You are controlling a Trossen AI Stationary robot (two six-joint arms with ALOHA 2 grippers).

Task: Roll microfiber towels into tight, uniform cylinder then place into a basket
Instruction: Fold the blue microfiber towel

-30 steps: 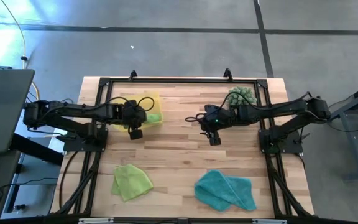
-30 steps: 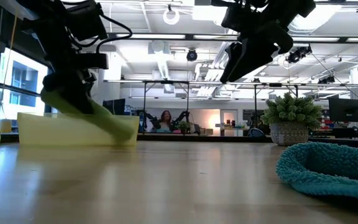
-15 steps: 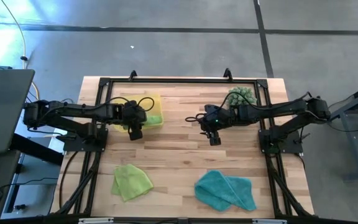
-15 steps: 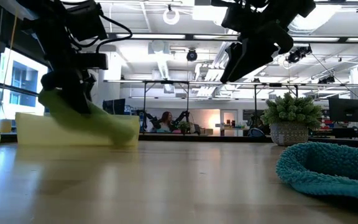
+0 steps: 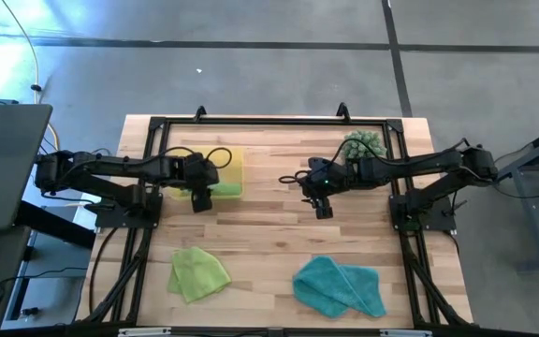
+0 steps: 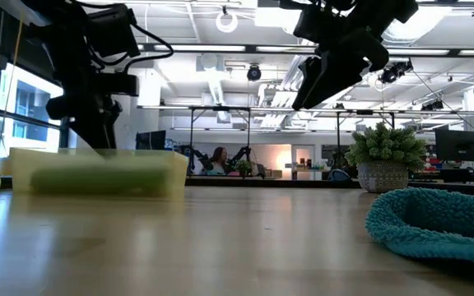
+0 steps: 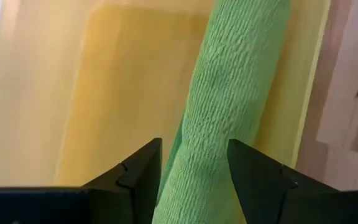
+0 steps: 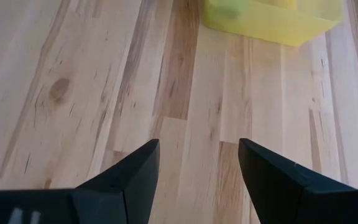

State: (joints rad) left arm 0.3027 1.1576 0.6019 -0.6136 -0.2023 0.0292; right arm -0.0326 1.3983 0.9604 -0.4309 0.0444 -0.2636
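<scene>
Releasing the rolled lime towel point(image 7: 229, 112) lengthwise inside the basket point(image 5: 235, 155), left gripper point(image 7: 194, 163) apparently spread just clear of it, right gripper point(image 5: 321, 208) waiting open and empty beside the basket.

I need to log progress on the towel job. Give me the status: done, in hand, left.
Done: one green towel roll lies in the basket. In hand: the left tool is open around the roll's end, apparently letting go; the right tool hangs open over bare wood mid-table. Left: the loose green towel and the teal towel lie unrolled at the table's near edge.
</scene>
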